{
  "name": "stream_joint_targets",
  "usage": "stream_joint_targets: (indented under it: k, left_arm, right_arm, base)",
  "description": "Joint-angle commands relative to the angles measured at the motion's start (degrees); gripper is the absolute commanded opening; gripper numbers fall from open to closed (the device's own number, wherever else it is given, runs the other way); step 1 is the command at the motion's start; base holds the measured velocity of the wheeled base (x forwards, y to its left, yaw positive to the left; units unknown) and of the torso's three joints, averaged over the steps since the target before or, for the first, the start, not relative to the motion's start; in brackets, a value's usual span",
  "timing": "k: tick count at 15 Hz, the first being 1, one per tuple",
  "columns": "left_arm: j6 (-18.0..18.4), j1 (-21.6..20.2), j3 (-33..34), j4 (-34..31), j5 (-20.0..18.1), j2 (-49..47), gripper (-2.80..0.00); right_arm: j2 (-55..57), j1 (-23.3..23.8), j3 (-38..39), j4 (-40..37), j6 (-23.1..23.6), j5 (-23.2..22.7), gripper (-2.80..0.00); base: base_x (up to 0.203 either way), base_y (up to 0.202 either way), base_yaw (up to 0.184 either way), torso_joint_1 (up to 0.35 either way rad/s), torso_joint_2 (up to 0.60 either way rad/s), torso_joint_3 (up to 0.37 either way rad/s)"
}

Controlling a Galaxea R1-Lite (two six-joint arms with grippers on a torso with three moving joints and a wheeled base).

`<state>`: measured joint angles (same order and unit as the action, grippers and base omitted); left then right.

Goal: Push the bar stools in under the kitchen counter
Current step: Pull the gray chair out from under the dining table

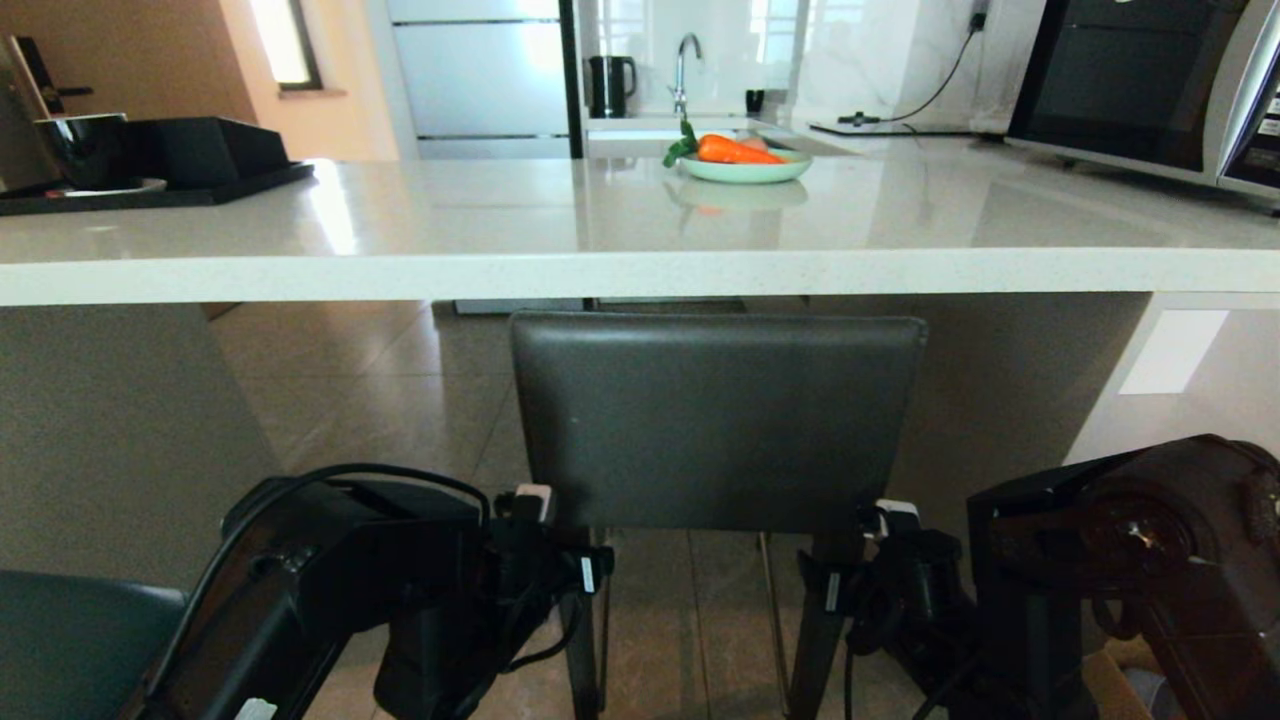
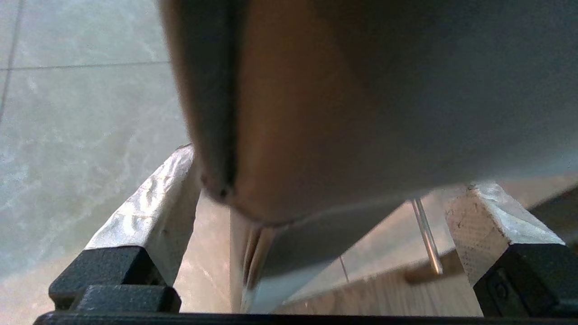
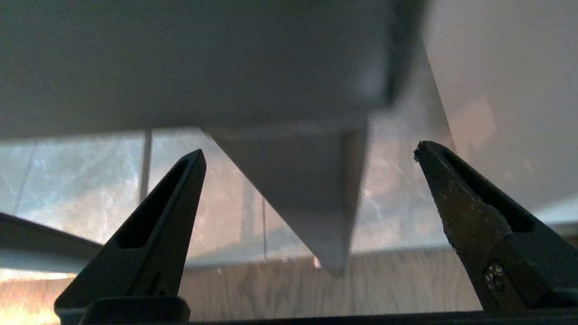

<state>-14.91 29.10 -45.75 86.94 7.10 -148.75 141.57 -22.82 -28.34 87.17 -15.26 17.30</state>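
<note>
The dark grey stool (image 1: 715,420) stands square in front of the white surface (image 1: 640,270), its flat backrest upright just below the slab's thick edge and its legs on the tiled floor (image 1: 390,390). Whether its seat already sits under the slab cannot be told from here.

At the backrest's lower left corner sits the left claw (image 1: 548,520), its fingers (image 2: 153,212) spread wide. In the left wrist view the corner of the backrest and the stool's leg below it lie between the two fingers, with a gap on either side. At the lower right corner sits the right claw (image 1: 885,535), also spread wide; in the right wrist view the backrest's bottom edge and the leg (image 3: 316,194) under it lie between the dark fingertips (image 3: 176,198), touching neither.

A teal stool (image 1: 70,640) shows only as a curved edge at the lower left, beside the left arm and well out from the surface.

On the surface, far beyond the grey stool, rests a pale green plate (image 1: 745,168) holding a carrot (image 1: 735,150). A black tray (image 1: 150,165) lies at the left end and a microwave (image 1: 1150,85) at the right.
</note>
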Motion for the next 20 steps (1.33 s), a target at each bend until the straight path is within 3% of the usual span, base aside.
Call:
stream_joint_targets:
  k: [1,3,6,7,8,20]
  left_arm:
    - [0.56,-0.01,-2.76,0.72,0.79,-0.82,0.00]
    - [2.77,0.08,-5.28,0.72,2.22,-2.07,0.00]
    - [2.87,-0.01,-6.19,0.72,2.22,-1.81,0.00]
    - [2.79,-0.01,-6.09,0.72,2.38,-1.81,0.00]
    - [2.78,-0.01,-5.67,0.72,2.39,-1.97,-2.80]
    - [2.76,0.78,-4.91,0.72,2.39,-1.30,-2.80]
  right_arm:
    - [0.61,-0.03,-1.69,0.49,-0.02,0.10,0.00]
    - [0.84,-0.03,-2.04,0.49,0.76,0.04,0.00]
    - [1.95,-0.03,-3.39,0.49,0.76,0.19,0.00]
    - [1.95,-0.03,-2.95,0.49,0.76,0.19,-2.80]
    - [1.95,-0.03,-2.78,0.49,0.76,0.33,-2.80]
    - [1.20,-0.03,-2.11,0.49,0.50,1.62,-2.80]
  base:
    - [0.000,0.000,0.000,0.000,0.00,0.000]
    - [0.000,0.000,0.000,0.000,0.00,0.000]
    - [0.000,0.000,0.000,0.000,0.00,0.000]
    - [0.000,0.000,0.000,0.000,0.00,0.000]
    - [0.000,0.000,0.000,0.000,0.00,0.000]
    - [0.000,0.000,0.000,0.000,0.00,0.000]
